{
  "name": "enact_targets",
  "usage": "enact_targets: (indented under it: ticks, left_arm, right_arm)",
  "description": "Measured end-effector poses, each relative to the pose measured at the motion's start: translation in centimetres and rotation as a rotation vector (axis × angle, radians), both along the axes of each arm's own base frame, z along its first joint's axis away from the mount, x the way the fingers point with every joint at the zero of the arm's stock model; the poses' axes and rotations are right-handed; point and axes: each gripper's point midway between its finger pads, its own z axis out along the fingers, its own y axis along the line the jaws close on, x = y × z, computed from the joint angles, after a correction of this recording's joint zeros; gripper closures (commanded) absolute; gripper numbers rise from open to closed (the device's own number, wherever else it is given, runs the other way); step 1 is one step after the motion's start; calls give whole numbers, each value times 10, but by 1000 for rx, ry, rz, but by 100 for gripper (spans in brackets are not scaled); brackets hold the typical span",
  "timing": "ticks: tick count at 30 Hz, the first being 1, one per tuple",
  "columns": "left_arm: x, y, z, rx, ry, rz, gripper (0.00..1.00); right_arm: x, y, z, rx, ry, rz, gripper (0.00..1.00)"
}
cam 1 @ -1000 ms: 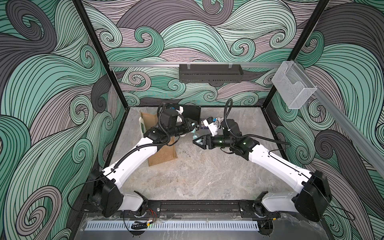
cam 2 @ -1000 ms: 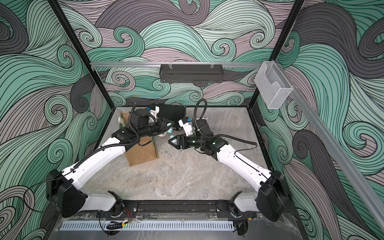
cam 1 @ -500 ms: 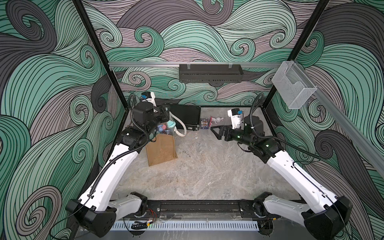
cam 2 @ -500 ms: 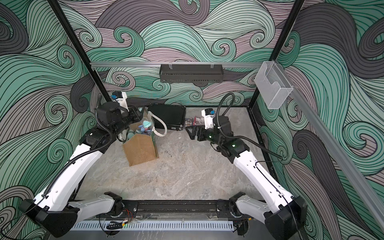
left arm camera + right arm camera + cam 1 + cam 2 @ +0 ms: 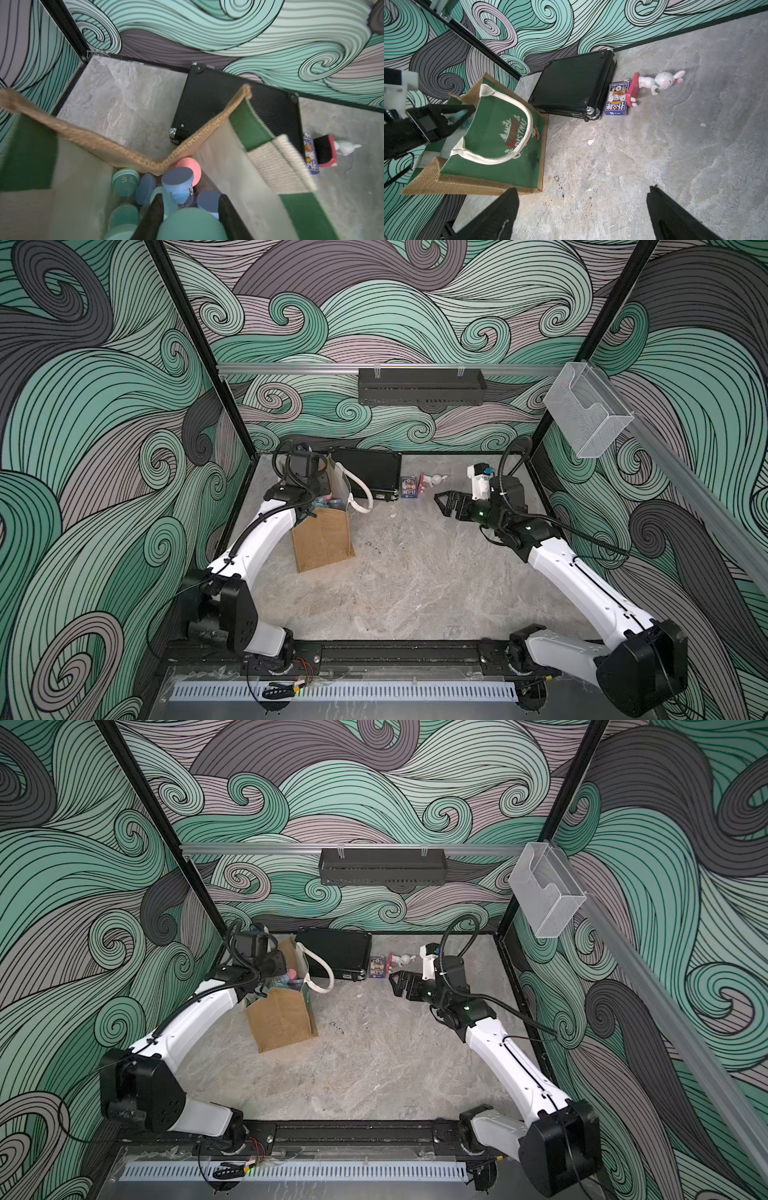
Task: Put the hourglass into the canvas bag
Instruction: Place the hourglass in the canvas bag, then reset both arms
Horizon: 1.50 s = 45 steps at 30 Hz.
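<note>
The canvas bag (image 5: 322, 539) (image 5: 282, 1021) stands open at the left back of the table, tan with green panels and cream handles. My left gripper (image 5: 190, 207) reaches down into its mouth and is shut on a teal hourglass (image 5: 191, 225), whose round end fills the gap between the fingers. Several more hourglasses lie in the bag below, among them a blue one (image 5: 177, 182), a pink one and a teal one. The right wrist view shows the left gripper (image 5: 471, 112) at the bag's rim (image 5: 492, 128). My right gripper (image 5: 442, 502) (image 5: 582, 190) hovers open and empty over the table's right side.
A flat black case (image 5: 365, 472) lies against the back wall just right of the bag. Beside it are a blue card box (image 5: 408, 488) and a white bunny figure (image 5: 434, 480) with a red stand. A clear bin (image 5: 586, 418) hangs on the right rail.
The grippers, close together a second ago, have parted. The left swung over to the bag and dipped into its mouth with the hourglass. The right opened wide and drew back to the right.
</note>
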Motion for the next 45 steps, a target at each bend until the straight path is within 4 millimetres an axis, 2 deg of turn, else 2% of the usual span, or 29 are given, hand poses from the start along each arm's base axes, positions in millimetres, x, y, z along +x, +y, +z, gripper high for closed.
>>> enact_targets:
  ticks: [2, 4, 9, 12, 15, 18, 21, 24, 26, 30, 34, 37, 39, 41, 43, 45]
  left_arm:
    - [3, 1, -18, 11, 47, 8, 88]
    - [5, 5, -32, 25, 84, 24, 80]
    - [6, 11, -37, 38, 96, 50, 72]
    - [6, 15, -37, 46, 100, 67, 51]
    - [3, 18, -38, 49, 112, 79, 44]
    - [0, 19, -38, 53, 122, 77, 30]
    - [-3, 19, -24, 47, 91, 70, 15]
    - [-9, 19, 3, 34, 27, 59, 5]
    - [-15, 19, 25, 21, -25, 53, 1]
    - [-35, 26, 70, -8, -130, 55, 1]
    - [-64, 55, 105, -18, -211, 156, 2]
    - [-93, 91, 116, -3, -270, 317, 1]
    - [-110, 121, 102, 17, -263, 451, 1]
    - [-124, 151, 77, 42, -220, 584, 1]
    - [-134, 175, 38, 87, -136, 701, 2]
    - [-140, 188, -5, 137, -38, 753, 1]
  right_arm:
    - [2, -5, -7, 5, 17, -13, 0]
    - [3, -10, -12, 13, 34, -27, 0]
    - [8, -20, -13, 34, 41, -60, 0]
    - [9, -23, -13, 46, 44, -69, 0]
    - [11, -24, -14, 54, 49, -74, 0]
    - [12, -25, -15, 54, 53, -77, 0]
    - [13, -28, -16, 53, 55, -84, 0]
    - [14, -31, -16, 51, 56, -96, 0]
    - [15, -35, -15, 47, 55, -109, 0]
    - [21, -50, -9, 10, 38, -168, 0]
    - [29, -85, -5, -77, 0, -308, 1]
    - [34, -119, -6, -139, -29, -438, 0]
    - [35, -141, -14, -186, -36, -523, 0]
    - [35, -162, -29, -248, -34, -601, 0]
    - [33, -180, -55, -316, -9, -662, 1]
    - [29, -191, -79, -380, 21, -697, 0]
